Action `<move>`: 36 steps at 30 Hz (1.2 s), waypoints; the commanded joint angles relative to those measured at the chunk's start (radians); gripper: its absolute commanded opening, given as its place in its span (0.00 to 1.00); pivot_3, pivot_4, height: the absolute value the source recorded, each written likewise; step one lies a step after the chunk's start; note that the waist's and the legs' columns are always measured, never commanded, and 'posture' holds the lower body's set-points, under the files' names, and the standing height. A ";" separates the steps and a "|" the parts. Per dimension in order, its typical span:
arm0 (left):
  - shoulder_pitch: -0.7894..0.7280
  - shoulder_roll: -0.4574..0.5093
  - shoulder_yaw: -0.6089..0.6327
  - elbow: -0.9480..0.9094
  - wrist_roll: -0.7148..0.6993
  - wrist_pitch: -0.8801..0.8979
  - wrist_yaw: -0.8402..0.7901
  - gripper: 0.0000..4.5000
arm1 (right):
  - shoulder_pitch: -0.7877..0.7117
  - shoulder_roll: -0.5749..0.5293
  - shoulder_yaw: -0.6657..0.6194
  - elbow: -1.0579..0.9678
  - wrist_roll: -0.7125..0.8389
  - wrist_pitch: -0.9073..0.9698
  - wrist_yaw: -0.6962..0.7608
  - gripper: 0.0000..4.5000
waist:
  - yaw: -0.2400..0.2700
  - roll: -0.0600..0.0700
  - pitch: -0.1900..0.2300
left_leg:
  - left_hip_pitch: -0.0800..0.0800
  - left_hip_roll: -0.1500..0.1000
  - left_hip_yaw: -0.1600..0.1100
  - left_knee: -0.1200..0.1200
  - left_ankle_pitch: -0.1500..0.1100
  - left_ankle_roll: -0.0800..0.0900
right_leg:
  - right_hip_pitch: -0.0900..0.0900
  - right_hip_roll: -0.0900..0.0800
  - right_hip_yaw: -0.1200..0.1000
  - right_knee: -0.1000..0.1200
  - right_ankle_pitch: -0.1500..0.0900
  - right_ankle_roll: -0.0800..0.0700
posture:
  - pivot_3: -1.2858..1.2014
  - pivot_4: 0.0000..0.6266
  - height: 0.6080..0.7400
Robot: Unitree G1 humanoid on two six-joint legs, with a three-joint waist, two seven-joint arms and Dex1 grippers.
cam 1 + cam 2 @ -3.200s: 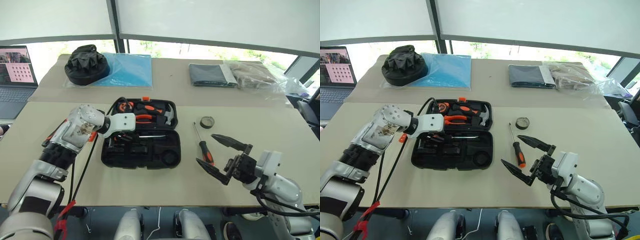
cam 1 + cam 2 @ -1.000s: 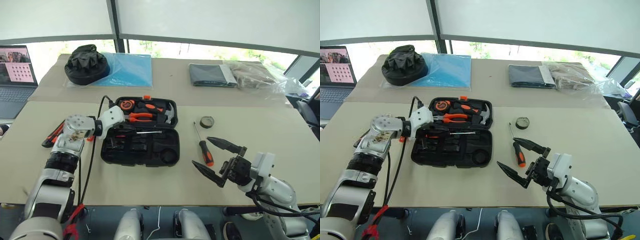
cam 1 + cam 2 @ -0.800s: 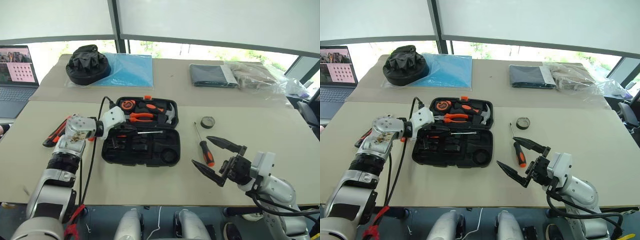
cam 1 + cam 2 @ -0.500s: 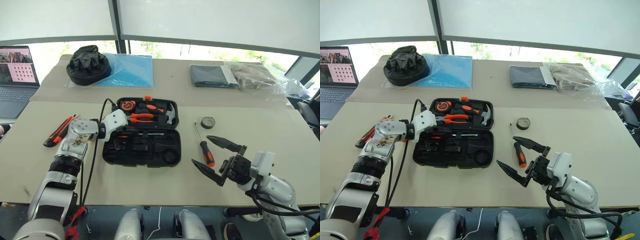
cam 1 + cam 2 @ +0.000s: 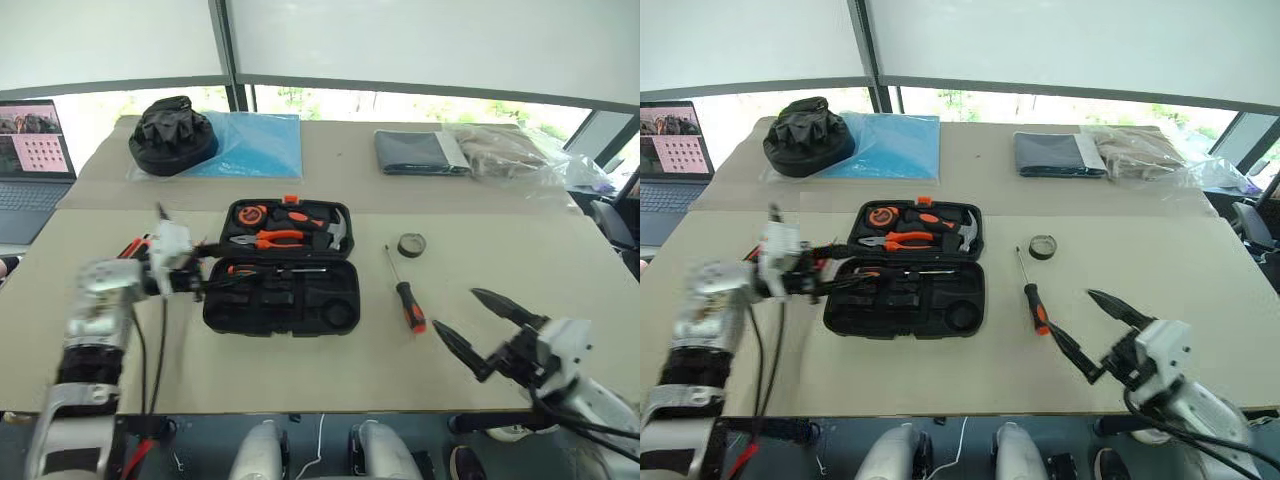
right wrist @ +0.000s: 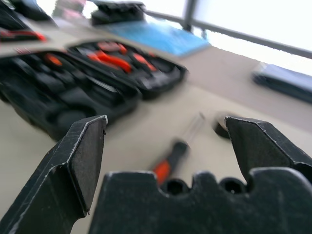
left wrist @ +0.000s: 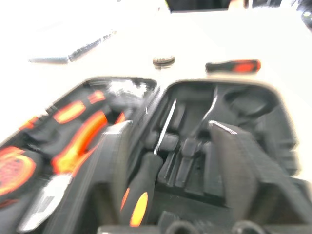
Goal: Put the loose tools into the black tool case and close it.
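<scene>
- A beige table point(image 5: 300, 370) stands before a wall of windows with drawn blinds; a laptop point(image 5: 30, 165) sits at its nine o'clock edge, a rounded black fabric bundle point(image 5: 172, 130) on a blue sheet point(image 5: 250, 145) at eleven, a folded grey cloth point(image 5: 420, 152) at one.
- The black tool case point(image 5: 285, 290) lies open at the table's centre, lid half toward twelve holding pliers point(image 5: 262, 239), hammer point(image 5: 335, 235) and tape measure point(image 5: 247, 213).
- A black-and-orange screwdriver point(image 7: 141, 192) lies in the near half of the case, seen in the left wrist view.
- The left gripper point(image 5: 200, 278) sits at the case's nine o'clock edge, blurred; in the wrist view its fingers point(image 7: 113, 163) stand apart on either side of that screwdriver without pinching it, so I judge it let go.
- The right gripper point(image 5: 490, 325) hovers at four o'clock from the case, jaws spread wide and empty.
- Loose on the table are a second screwdriver point(image 5: 406, 293) at three o'clock of the case and the small tape roll point(image 5: 412, 244) just beyond it.
- An orange-and-black shape point(image 5: 135, 246) behind the left wrist is probably the utility knife, mostly hidden.
- Risks: the screwdriver may not be seated in its slot and could stop the lid closing; the left fingers could catch the case rim and drag it.
- The round screwdriver handle could roll from a sideways approach by the right gripper.
- The slim orange screwdriver cannot be made out with certainty, and the latch state is unreadable.
</scene>
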 commanded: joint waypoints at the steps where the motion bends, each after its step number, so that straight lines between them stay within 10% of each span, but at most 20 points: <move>1: 0.119 0.068 0.086 -0.023 -0.058 -0.020 -0.120 0.92 | 0.096 0.005 -0.079 -0.032 -0.056 0.041 -0.059 1.00 | 0.000 0.001 -0.001 | 0.003 0.000 0.001 -0.002 0.000 0.000 | 0.001 0.000 0.002 -0.001 -0.002 0.004 | 0.52 0.24 1.00; 11: 0.283 0.094 0.095 -0.155 -0.149 -0.055 -0.143 0.99 | 0.085 -0.014 -0.092 -0.082 0.051 0.263 -0.123 1.00 | 0.011 0.001 0.000 | 0.004 0.000 0.005 -0.003 0.000 -0.001 | -0.001 -0.006 0.006 -0.001 -0.007 0.001 | 0.52 0.24 1.00; 19: 0.309 0.014 0.099 -0.251 -0.154 -0.017 -0.063 0.99 | -0.514 -0.294 0.119 -0.090 0.274 1.027 -0.301 1.00 | -0.012 -0.001 0.001 | 0.006 0.000 0.009 -0.006 0.000 0.000 | -0.002 0.000 0.015 -0.002 -0.004 0.002 | 0.52 0.24 1.00; 26: 0.356 -0.019 0.107 -0.280 -0.131 -0.034 -0.026 0.99 | -0.906 -0.178 0.318 0.082 0.229 1.380 -0.443 1.00 | -0.005 -0.003 0.001 | -0.001 -0.001 0.009 -0.009 0.000 0.001 | -0.009 0.001 0.013 -0.003 0.002 -0.001 | 0.52 0.24 1.00; 36: 0.392 -0.028 0.116 -0.298 -0.118 -0.059 -0.005 1.00 | -0.951 -0.154 0.421 0.145 0.081 1.443 -0.494 0.26 | -0.002 -0.003 0.001 | -0.010 -0.002 0.010 -0.007 -0.001 0.002 | -0.016 0.000 0.014 -0.004 0.004 0.002 | 0.52 0.24 1.00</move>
